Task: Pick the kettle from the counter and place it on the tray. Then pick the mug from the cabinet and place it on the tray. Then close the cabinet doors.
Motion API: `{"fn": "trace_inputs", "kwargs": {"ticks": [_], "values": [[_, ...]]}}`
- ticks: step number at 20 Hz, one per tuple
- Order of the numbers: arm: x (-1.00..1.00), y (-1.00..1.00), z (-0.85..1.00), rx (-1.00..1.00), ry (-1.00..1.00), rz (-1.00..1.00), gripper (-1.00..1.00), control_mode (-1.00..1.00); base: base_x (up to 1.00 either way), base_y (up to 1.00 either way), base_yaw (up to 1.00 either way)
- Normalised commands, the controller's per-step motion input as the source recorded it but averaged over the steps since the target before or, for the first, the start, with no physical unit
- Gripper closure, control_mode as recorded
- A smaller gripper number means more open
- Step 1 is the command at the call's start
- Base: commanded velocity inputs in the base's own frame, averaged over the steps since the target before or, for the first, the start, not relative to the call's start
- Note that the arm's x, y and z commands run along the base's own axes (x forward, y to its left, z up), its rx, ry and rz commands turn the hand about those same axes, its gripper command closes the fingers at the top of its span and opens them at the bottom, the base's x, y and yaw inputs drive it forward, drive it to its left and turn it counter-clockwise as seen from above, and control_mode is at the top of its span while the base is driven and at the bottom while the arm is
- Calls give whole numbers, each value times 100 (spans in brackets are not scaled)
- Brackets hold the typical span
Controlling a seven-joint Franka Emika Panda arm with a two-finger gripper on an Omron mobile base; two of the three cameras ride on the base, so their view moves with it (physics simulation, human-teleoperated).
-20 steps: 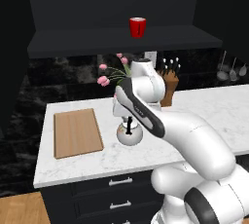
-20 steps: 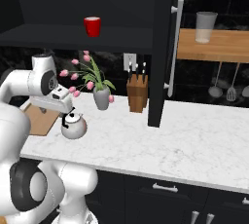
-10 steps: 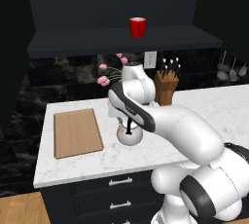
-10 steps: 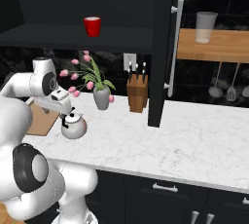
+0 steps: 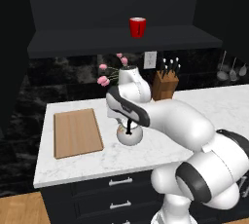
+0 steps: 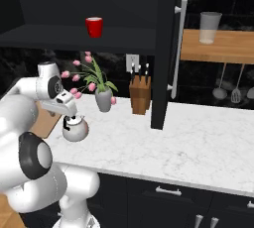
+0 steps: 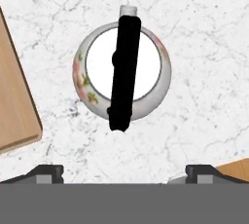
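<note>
the wide-open, empty two-finger gripper (image 7: 124,172) hangs above the squat silver-white kettle (image 7: 122,74), whose thin black handle (image 7: 124,72) seemingly runs straight ahead between the fingers.

Kitchen: marble counter (image 6: 198,142), knife block (image 6: 140,94) (hanging utensils (image 6: 228,92) too)

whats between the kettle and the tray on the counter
Nothing: in the left base view only bare counter separates the kettle from the tray. The hand view shows the same bare strip.
</note>
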Motion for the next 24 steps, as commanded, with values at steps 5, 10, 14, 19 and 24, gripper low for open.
{"fn": "trace_inputs", "kwargs": {"ticks": [5, 10, 14, 19, 24], "values": [[33, -1, -25, 0, -1, 0, -100, -100, 0, 0, 0], [30, 0, -25, 0, -5, 0, -100, -100, 0, 0, 0], [30, 0, -23, 0, -2, 0, -100, -100, 0, 0, 0], [6, 0, -10, 0, 0, 0, -100, -100, 0, 0, 0], [-3, 2, -6, 0, 0, 0, 100, -100, 0, 0, 0]]}}
